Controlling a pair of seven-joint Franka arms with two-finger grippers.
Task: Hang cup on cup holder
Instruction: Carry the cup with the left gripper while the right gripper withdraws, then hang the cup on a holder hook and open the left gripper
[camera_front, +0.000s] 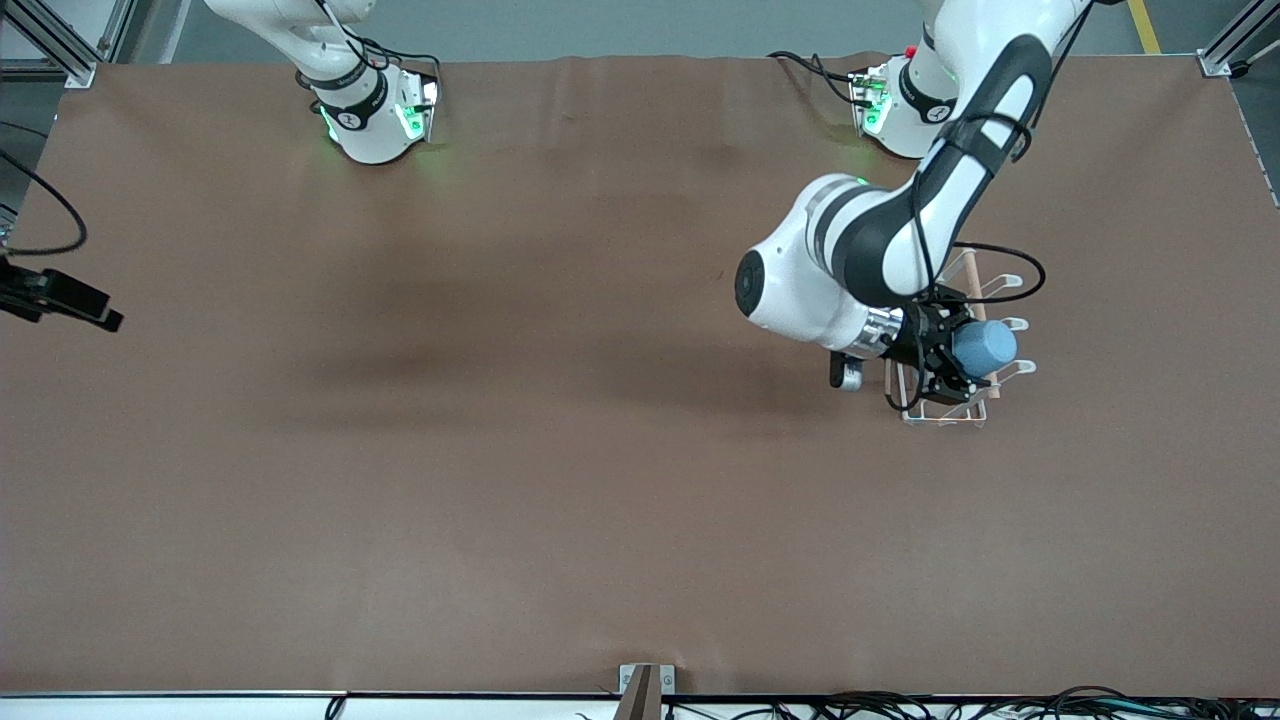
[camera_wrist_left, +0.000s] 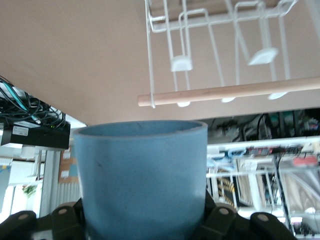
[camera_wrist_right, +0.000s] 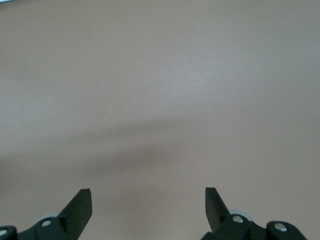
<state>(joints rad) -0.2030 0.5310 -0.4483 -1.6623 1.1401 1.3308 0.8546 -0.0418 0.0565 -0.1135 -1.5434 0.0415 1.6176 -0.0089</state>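
Observation:
The light-blue cup (camera_front: 985, 347) is held on its side in my left gripper (camera_front: 958, 352), which is shut on it, over the white wire cup holder (camera_front: 945, 415) near the left arm's end of the table. In the left wrist view the cup (camera_wrist_left: 142, 175) fills the space between the left gripper's (camera_wrist_left: 145, 222) jaws. Past its rim there are the holder's wooden dowel (camera_wrist_left: 235, 91) and looped prongs (camera_wrist_left: 181, 62). The cup touches no prong that I can see. My right gripper (camera_wrist_right: 148, 192) is open and empty over bare brown table; it is moving.
Both arm bases (camera_front: 375, 120) (camera_front: 900, 110) stand along the table's edge farthest from the front camera. The black device with a cable (camera_front: 60, 295) at the right arm's end is my right gripper. A small bracket (camera_front: 645, 688) is at the nearest edge.

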